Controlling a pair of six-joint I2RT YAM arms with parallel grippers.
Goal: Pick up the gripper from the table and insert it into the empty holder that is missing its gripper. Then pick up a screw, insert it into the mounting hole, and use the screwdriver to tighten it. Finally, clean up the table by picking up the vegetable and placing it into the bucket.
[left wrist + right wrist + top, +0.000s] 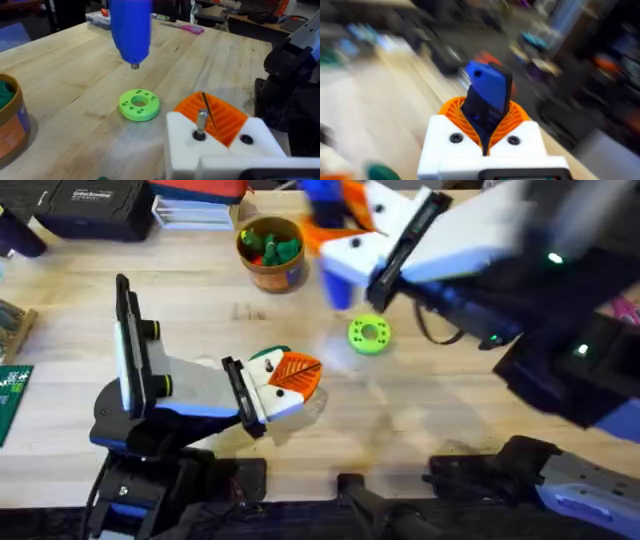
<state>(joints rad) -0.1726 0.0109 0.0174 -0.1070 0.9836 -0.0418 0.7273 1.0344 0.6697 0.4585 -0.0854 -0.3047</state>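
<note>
Task objects on the worktop, seen mainly from overhead.

The blue screwdriver (325, 205) hangs tip-down at about 12 o'clock, above the worktop, its body clasped between orange ribbed pads (452, 112); in the left wrist view its dark tip (134, 64) sits above and beyond a green disc. The brown-orange bucket (271, 252) stands upright at about 11 o'clock and already contains green pieces. The orange gripper (217, 117) sits seated in the white holder (220, 150) near the centre, a screw (200, 122) standing upright in its mounting hole.
</note>
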